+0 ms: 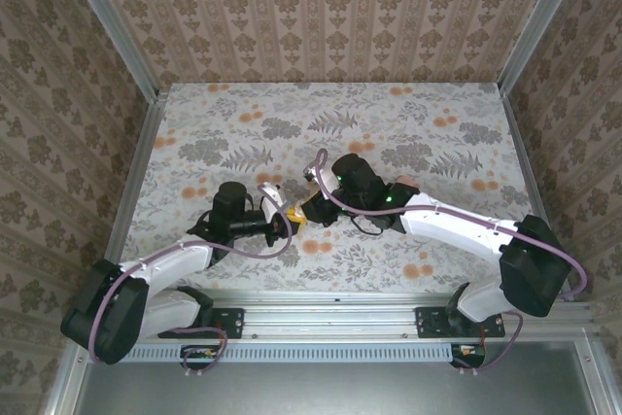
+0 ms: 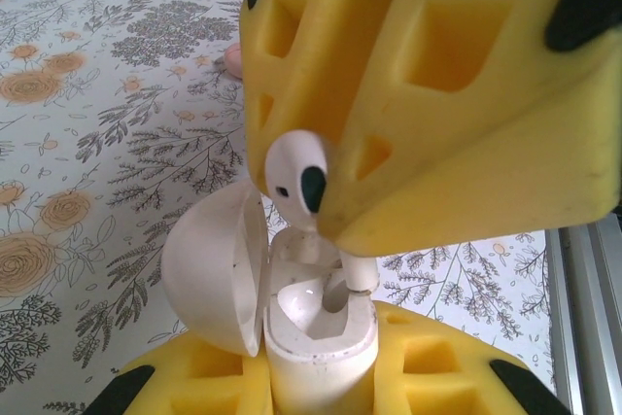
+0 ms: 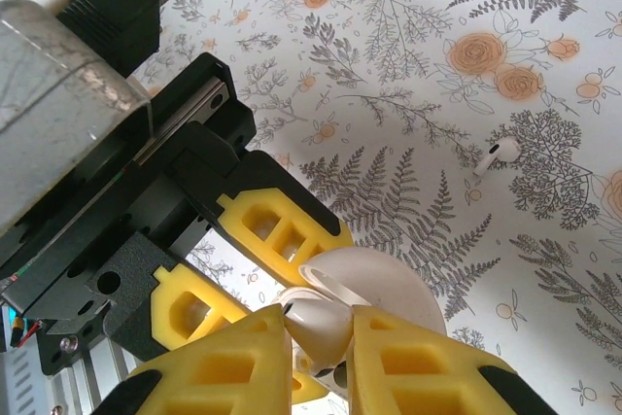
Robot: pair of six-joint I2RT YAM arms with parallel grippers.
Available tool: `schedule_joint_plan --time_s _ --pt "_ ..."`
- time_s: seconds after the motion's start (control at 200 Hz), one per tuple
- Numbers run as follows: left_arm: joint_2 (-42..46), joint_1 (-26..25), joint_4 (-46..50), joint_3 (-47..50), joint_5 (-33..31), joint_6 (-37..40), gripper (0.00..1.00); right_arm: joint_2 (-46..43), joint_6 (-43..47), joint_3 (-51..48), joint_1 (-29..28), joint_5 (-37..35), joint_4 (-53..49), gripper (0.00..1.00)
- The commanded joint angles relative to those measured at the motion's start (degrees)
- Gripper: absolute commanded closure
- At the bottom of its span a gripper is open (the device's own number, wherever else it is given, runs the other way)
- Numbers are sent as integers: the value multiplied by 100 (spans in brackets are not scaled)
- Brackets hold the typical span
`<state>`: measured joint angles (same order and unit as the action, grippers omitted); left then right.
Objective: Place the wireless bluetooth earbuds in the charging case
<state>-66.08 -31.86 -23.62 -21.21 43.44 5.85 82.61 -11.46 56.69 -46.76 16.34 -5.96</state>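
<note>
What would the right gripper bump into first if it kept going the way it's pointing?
Probably the open charging case held in the left gripper. The earbud in the right gripper has its stem at the case's opening, so it would touch first.

The left gripper (image 2: 321, 381) clamps the white charging case (image 2: 316, 342) upright between its two yellow fingers (image 2: 185, 381), at the bottom of the frame. The case's rounded lid (image 2: 214, 274) hangs open, swung out past the left finger. Directly above the fingers, the right gripper (image 2: 316, 199) reaches down with its own yellow fingers pinching a white earbud (image 2: 290, 164) – head up, stem pointing down into the case's open cavity, its tip at the rim. Beyond lies the floral table (image 2: 97, 143); a metal rail (image 2: 588, 318) runs past the right finger.
</note>
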Motion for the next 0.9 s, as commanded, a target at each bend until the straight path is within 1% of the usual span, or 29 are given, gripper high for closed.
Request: schedule_joint_plan --time_s 0.0,0.6,0.895 --pt "104 -26 -54 65 32 61 85 -163 129 100 -34 -113 129 81" --pt "246 -20 -152 74 -63 -149 85 26 93 -59 -129 -339 249 82" --pt "350 -14 -119 74 -169 -171 85 34 289 -26 -236 -547 -24 82"
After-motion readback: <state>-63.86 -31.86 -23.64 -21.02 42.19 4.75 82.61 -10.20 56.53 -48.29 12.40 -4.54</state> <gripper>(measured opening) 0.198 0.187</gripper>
